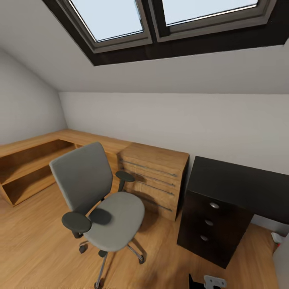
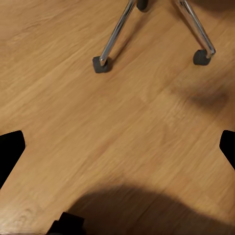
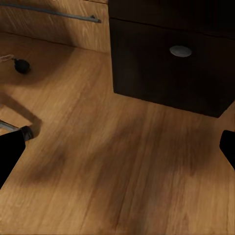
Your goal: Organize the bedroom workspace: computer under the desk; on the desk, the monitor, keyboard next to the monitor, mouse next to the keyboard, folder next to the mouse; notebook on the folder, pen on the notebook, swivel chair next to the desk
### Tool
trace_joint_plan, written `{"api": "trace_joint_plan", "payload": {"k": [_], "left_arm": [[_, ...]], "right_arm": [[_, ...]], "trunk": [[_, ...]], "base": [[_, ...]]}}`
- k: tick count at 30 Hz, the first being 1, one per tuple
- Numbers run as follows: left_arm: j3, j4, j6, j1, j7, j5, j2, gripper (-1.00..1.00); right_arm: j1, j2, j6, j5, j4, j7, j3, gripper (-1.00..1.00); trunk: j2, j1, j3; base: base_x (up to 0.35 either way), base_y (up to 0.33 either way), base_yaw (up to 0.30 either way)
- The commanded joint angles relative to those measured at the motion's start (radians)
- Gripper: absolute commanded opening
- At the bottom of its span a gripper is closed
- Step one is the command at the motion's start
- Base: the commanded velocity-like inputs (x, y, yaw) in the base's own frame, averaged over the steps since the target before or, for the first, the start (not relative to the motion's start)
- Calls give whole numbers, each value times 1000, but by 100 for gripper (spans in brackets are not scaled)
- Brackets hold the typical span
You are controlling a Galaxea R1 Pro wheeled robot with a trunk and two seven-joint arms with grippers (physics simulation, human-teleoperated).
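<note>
The grey swivel chair (image 1: 100,200) stands on the wooden floor left of centre, its seat bare. Its chrome legs and casters (image 2: 113,39) lie just beyond my left gripper (image 2: 117,149), which is open over the floor. The black desk (image 1: 241,180) stands at the right, with round silver knobs on its drawers (image 1: 212,220); the stretch of top in sight is bare. My right gripper (image 3: 117,149) is open above the floor in front of the desk's lowest drawer (image 3: 171,73). Monitor, keyboard, mouse, folder, notebook, pen and computer are out of view.
Low wooden shelving (image 1: 28,168) runs along the left wall. A wooden drawer unit (image 1: 154,180) sits between the chair and the desk. The white wall slopes low overhead under the skylights (image 1: 116,20). A pale grey shape (image 1: 283,261) shows at the lower right edge.
</note>
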Motion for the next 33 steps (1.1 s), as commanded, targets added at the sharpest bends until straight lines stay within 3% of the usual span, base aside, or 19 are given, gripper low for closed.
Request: {"api": "trace_joint_plan", "payload": {"k": [1,15,26,33], "left_arm": [[-2,1,-3,-1,1,5,0,100],[-1,2,-3,-1,0,8,2,100],[1,-1,-5,-1,0,10,1,100],[1,-4,-6,-1,0,9,1,100]], "right_arm": [[-1,1,-4,-3,2,-7,9,100],[-1,6,-4,-5,2,-19,10,100],[-1,28,-3,-7,2,-19,9,100],[-1,30,-5,-6,2,-19,9,100]], "trunk": [[7,-4,2],[105,-58,46],[182,-100,82],[182,-100,85]], "base": [[0,0,271],[0,0,272],[0,0,273],[0,0,273]]}}
